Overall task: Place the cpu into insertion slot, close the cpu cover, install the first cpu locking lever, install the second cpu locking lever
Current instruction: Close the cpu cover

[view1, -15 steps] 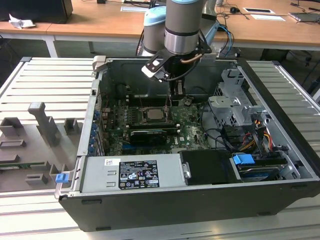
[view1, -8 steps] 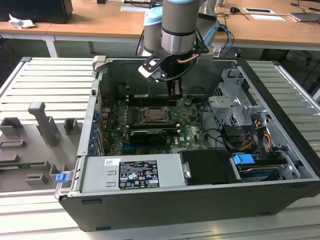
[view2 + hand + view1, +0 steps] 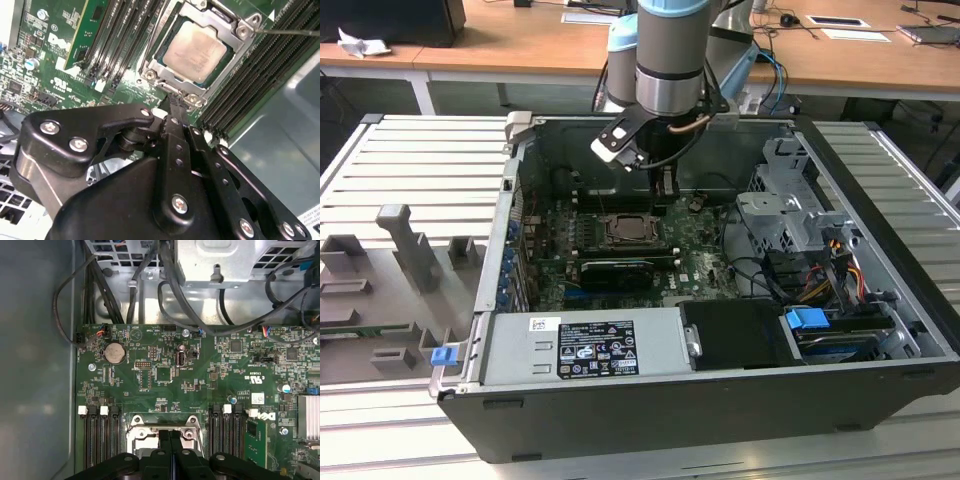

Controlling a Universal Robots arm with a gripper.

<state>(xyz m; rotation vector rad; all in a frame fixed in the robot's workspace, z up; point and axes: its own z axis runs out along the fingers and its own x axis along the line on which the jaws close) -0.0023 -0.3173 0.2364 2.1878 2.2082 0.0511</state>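
The cpu (image 3: 195, 50) lies flat in the insertion slot (image 3: 630, 228), its pale metal face showing. The silver cpu cover (image 3: 161, 64) is down around it, framing the chip through its window. In the second wrist view a thin metal lever rod (image 3: 290, 32) runs off from one corner of the socket. My gripper (image 3: 175, 102) is shut with nothing between its fingers, and its tips are right at the socket's edge. The first wrist view shows the gripper (image 3: 170, 434) pressed together over the socket rim (image 3: 135, 421). In the exterior view the gripper (image 3: 665, 185) hangs just behind the socket.
Long black memory slots (image 3: 250, 75) flank the socket on both sides. A black expansion card (image 3: 615, 270) lies in front of it. The power supply (image 3: 585, 345), a drive cage (image 3: 790, 210) and cables (image 3: 165, 300) crowd the case. A grey fixture block (image 3: 410, 245) stands on the exterior view's left.
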